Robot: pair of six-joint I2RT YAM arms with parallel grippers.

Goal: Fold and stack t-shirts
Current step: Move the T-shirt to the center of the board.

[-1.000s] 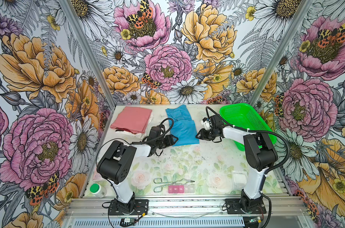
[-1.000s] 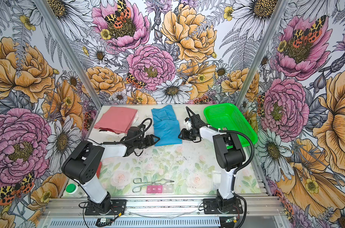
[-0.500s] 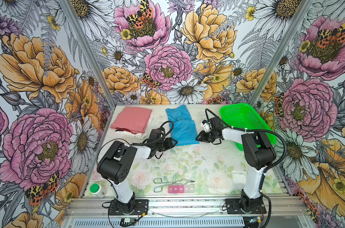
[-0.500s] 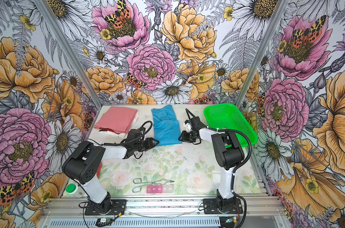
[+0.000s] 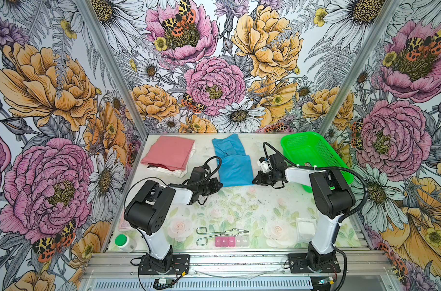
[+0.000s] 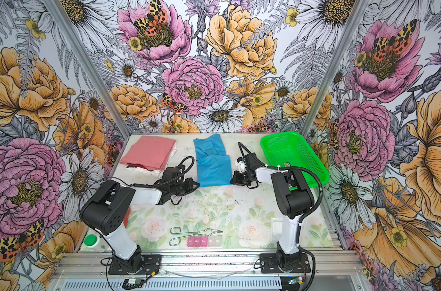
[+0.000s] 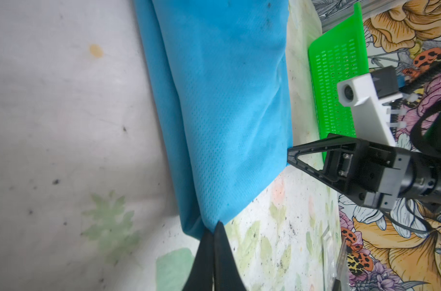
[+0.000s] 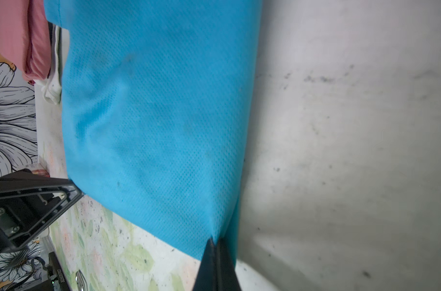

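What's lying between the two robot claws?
The blue t-shirt: its near edge runs from the left gripper to the right gripper, each shut on a corner, in both top views.

The pill box [image 5: 230, 241] carries small lid lettering, too blurred to read.

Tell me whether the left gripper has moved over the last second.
Yes. Against the blue t-shirt, which has stayed put, the left gripper has slid along the shirt's side edge toward the front, to its near corner, and shut on it.
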